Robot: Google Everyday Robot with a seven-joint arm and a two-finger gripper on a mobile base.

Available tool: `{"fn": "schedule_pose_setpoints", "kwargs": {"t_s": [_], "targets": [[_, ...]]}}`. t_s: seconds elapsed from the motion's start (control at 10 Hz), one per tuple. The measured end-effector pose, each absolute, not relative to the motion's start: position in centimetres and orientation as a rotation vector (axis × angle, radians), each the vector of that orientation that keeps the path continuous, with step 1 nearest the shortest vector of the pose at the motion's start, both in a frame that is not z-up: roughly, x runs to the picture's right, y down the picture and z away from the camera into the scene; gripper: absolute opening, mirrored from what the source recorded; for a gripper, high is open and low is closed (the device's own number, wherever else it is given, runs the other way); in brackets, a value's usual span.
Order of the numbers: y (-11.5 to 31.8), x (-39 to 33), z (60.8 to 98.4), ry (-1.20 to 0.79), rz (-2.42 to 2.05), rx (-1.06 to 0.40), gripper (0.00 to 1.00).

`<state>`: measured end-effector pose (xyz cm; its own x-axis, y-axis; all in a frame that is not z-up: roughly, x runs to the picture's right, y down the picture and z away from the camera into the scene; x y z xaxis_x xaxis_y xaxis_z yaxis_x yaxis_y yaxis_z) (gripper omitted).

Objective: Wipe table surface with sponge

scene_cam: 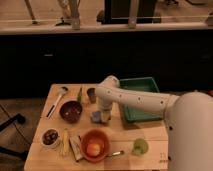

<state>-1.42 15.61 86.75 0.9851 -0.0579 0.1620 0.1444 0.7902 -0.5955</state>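
Note:
A blue-grey sponge lies on the wooden table near its middle. My gripper hangs from the white arm that reaches in from the right. It is down at the table surface, shut on the sponge. The gripper hides the sponge's right part.
A green tray stands at the back right, under the arm. A dark bowl, a small cup and a ladle lie to the left. An orange bowl with fruit, a green cup and a small dish stand along the front.

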Motion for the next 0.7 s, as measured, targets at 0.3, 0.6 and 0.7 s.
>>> {"fn": "schedule_pose_setpoints", "kwargs": {"t_s": [0.3, 0.6, 0.7], "targets": [[17.2, -2.1, 87.8, -0.093, -0.171, -0.692, 0.00], [17.8, -0.7, 88.1, -0.045, -0.182, -0.704, 0.00], [17.3, 0.2, 87.9, -0.019, -0.176, -0.692, 0.00]]}}
